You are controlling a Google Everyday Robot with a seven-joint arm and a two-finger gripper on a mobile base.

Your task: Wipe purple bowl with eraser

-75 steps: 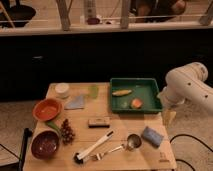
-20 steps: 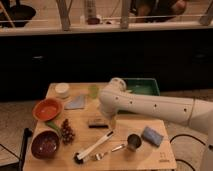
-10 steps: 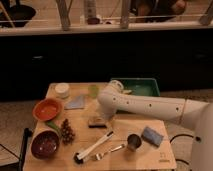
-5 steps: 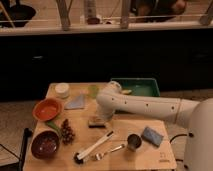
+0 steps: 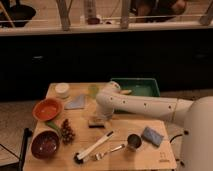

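**Gripper over the eraser, bowl away at the near left corner**

The gripper [image 5: 102, 117] hangs at the end of the white arm [image 5: 145, 105], which reaches in from the right side across the middle of the table [image 5: 125, 162]. It points down at the eraser [image 5: 94, 122] and sits right at the eraser's upper right edge. The view here is dark and I am not sure whether it touches the eraser. I also cannot tell whether the gripper is wide, narrow or already holding the block.

The eraser lies flat near the centre of the table. Its long axis runs about left to right in the view, so a grasp across the short side looks like the natural one.

The purple bowl [image 5: 45, 144] stands at the near left corner, upright, well apart from the eraser. From the gripper it lies down and to the left in the view. This is the relation that matters: after the pick, the arm must carry the eraser along that diagonal. The bunch of grapes lies between them, almost on the straight line, so I judge the carry should go over it. The orange bowl [image 5: 48, 108] is at the left behind the purple one and must not be mistaken for it. The brush [image 5: 93, 148] lies just in front of the eraser, outside that path.
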